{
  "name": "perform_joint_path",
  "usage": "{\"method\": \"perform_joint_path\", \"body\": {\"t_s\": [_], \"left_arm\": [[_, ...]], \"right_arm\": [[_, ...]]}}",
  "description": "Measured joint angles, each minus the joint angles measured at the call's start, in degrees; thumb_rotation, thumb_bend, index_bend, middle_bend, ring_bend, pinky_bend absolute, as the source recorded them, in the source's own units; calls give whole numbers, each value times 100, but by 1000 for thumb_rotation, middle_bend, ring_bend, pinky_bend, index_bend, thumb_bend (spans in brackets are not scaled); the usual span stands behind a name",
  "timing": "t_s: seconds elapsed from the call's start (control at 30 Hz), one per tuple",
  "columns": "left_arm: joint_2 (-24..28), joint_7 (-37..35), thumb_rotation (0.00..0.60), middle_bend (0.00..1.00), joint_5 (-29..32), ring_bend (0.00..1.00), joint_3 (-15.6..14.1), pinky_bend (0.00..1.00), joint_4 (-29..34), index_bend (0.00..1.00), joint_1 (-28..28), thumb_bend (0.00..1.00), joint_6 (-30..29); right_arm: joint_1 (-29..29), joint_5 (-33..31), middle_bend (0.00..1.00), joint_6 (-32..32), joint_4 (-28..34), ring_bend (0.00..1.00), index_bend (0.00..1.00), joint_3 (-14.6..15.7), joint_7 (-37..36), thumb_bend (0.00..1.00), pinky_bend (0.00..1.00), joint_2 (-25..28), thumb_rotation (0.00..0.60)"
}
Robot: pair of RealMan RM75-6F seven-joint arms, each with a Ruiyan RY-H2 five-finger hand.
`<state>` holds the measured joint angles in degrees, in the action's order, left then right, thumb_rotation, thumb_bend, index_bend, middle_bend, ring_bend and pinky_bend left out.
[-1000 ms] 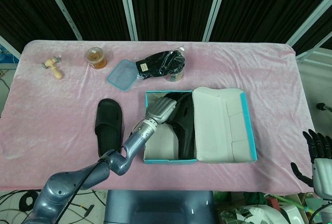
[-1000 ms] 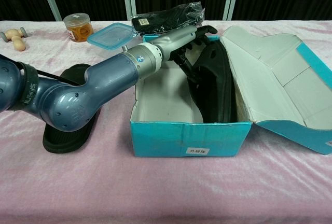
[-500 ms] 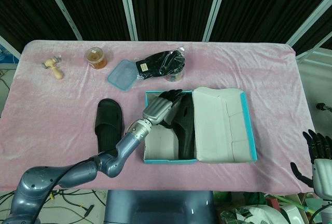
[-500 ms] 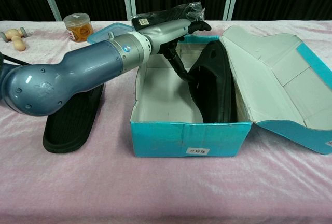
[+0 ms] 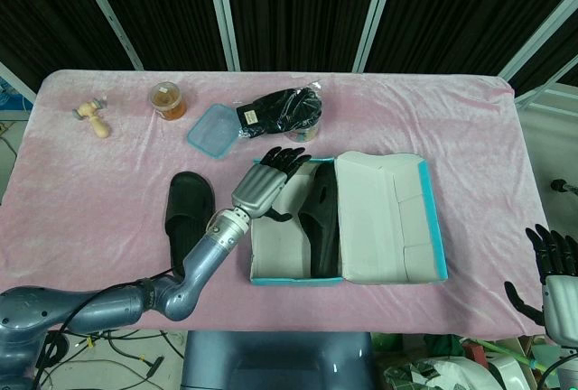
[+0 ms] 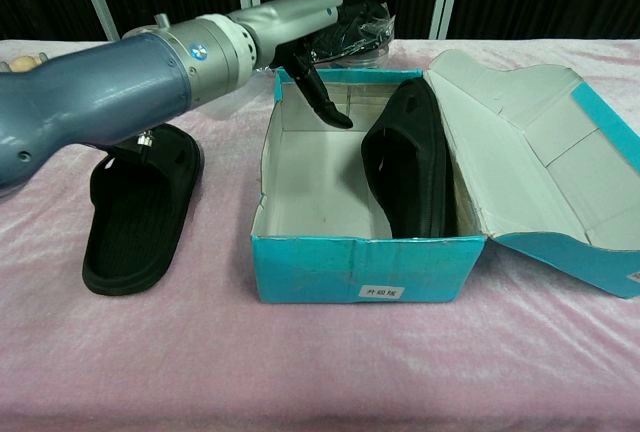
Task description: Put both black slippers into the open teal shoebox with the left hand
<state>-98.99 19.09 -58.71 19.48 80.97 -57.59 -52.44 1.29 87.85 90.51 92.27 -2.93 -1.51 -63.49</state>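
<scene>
One black slipper stands on its side inside the open teal shoebox, leaning against the box's right wall. The other black slipper lies flat on the pink cloth to the left of the box. My left hand hovers above the box's left rear corner, fingers spread, holding nothing. My right hand hangs off the table at the lower right of the head view, fingers apart and empty.
The box lid lies open to the right. Behind the box sit a black item in a clear bag, a teal container lid, an amber jar and a small wooden piece.
My left hand has moved away from the slipper in the box and lifted up and to the left. That slipper stays leaning on its side.
</scene>
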Motion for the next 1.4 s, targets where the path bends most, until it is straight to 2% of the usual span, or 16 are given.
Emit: {"method": "perform_joint_path", "body": {"t_s": [0.13,0.23,0.4,0.5,0.73,0.83,1.07,1.4], "left_arm": [[504,94,600,43,155,5,18,78,907,0,288,0,-323],[1018,198,600,78,336,21,-6,90,1511,1,528,0,-516],[1677,769,600,86,978,34,-152,92,1890,0,761,0,-749],[1849,1274,600,78,1688,34,-322,92,1841,0,764,0,-738],[2105,2362,600,67,3767,35,-762,91,1604,0,503,0,-405],[2119,2681,600,77,4296,41,-958,94,1404,0,332,0,-234],[2025,2757,600,101,4786,64,-1139,99,1043,0,101,0,-32],[1784,2727,600,151,4985,114,-1232,118,669,0,-132,0,314]], "right_arm": [[-46,12,41,-45,7,0,0,-17,16,228,38,-2,600],[-66,11,41,-74,-2,0,0,-22,16,228,38,-12,600],[-105,7,41,-138,-59,0,0,-22,-28,227,39,-60,600],[-130,18,41,-169,-110,0,0,-18,-59,228,38,-100,600],[-157,38,41,-187,-112,0,0,-15,-50,228,38,-116,600],[-157,30,41,-195,-109,0,0,-9,-34,228,38,-114,600],[-133,-4,41,-178,-126,0,0,-2,-63,227,38,-123,600],[-128,-39,41,-200,-150,0,0,6,-74,227,38,-141,600]]}}
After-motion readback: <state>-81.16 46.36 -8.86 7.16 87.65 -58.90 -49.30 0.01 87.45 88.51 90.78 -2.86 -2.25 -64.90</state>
